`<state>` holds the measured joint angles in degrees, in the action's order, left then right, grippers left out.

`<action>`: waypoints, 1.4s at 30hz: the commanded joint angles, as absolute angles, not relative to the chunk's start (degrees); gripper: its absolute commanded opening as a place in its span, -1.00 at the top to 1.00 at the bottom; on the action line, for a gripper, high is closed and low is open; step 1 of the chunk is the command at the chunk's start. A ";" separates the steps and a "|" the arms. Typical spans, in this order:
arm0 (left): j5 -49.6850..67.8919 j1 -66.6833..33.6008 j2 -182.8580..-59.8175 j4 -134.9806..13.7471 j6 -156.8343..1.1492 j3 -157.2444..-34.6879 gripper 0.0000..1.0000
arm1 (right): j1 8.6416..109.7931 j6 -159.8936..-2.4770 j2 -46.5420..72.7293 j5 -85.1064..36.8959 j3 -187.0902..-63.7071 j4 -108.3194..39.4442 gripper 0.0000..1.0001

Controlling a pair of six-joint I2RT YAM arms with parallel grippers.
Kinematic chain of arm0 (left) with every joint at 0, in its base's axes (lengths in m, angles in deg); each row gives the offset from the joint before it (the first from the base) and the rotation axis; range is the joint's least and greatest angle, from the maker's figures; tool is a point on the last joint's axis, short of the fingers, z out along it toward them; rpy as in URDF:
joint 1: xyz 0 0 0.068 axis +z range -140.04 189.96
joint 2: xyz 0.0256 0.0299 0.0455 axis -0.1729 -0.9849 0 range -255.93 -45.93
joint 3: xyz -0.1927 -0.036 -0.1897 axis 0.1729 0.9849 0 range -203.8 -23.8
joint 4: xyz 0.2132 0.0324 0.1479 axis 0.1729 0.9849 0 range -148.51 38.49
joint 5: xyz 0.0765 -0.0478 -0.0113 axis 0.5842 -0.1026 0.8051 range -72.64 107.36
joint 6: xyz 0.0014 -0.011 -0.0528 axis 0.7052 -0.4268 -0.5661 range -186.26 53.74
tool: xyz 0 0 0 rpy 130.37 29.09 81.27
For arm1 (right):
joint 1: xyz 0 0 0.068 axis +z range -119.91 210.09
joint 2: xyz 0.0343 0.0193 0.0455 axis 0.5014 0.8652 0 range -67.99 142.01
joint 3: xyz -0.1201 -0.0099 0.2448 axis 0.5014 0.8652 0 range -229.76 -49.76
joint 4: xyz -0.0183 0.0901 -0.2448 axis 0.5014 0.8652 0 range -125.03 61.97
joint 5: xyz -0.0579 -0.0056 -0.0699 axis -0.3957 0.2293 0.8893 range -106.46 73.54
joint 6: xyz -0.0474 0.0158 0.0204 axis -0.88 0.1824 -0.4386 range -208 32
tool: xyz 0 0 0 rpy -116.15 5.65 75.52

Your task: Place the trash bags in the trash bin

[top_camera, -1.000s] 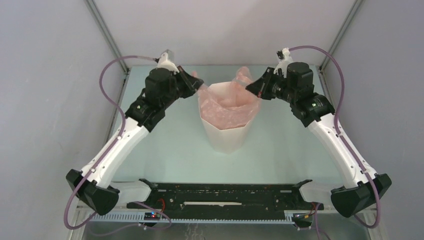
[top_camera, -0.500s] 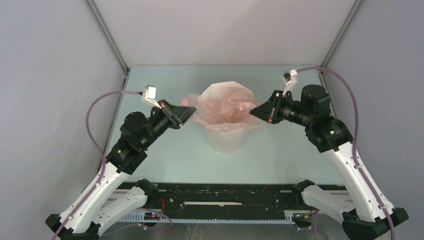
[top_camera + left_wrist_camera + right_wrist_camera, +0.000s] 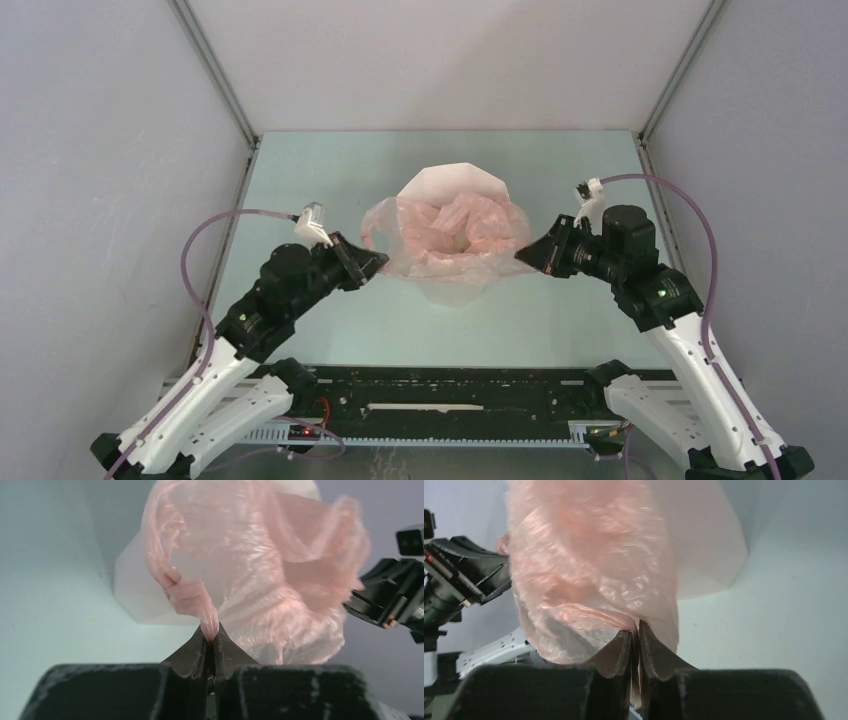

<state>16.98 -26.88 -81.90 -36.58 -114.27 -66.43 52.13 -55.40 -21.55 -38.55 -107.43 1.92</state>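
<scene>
While the thin translucent pale-pink plastic film bag point(image 3: 450, 232) sits bunched in the mouth of the white faceted plastic bin point(image 3: 452, 182), its edges spill outward over the near and side walls. The far wall is bare. Most of the film is inside the bin and the loose rim hangs outside on the left and right.

The left gripper point(image 3: 371, 262) is just beside the bin's left side. In the left wrist view its fingers point(image 3: 192, 652) are nearly together and pinch a twisted handle strip of the film. The right gripper point(image 3: 522, 256) is at the bin's right side, and its fingers point(image 3: 615, 652) are pressed on a fold of the bag's edge. Both hold film only, neither touches the bin wall as far as I can tell. The bin stands upright, mid pale-green table point(image 3: 330, 190), between the two arms.

Step, my read: seating the bag by drawing its mouth down around the rim, mostly done. The next move likely calls for letting go cleanly on both sides without dragging the film back out or tipping the light bin, then tucking any loose edge. The far rim looks uncovered and may need attention.
</scene>
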 commanded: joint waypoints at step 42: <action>-1.91 -8.25 -101.80 -35.73 -107.98 -78.86 -0.97 | 88.26 -86.30 21.31 20.65 -163.70 34.36 -0.87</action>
<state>5.20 -8.63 -102.36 -27.77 -106.97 -80.64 85.12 -83.31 19.93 9.82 -160.28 30.46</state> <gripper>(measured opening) 0.996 0.931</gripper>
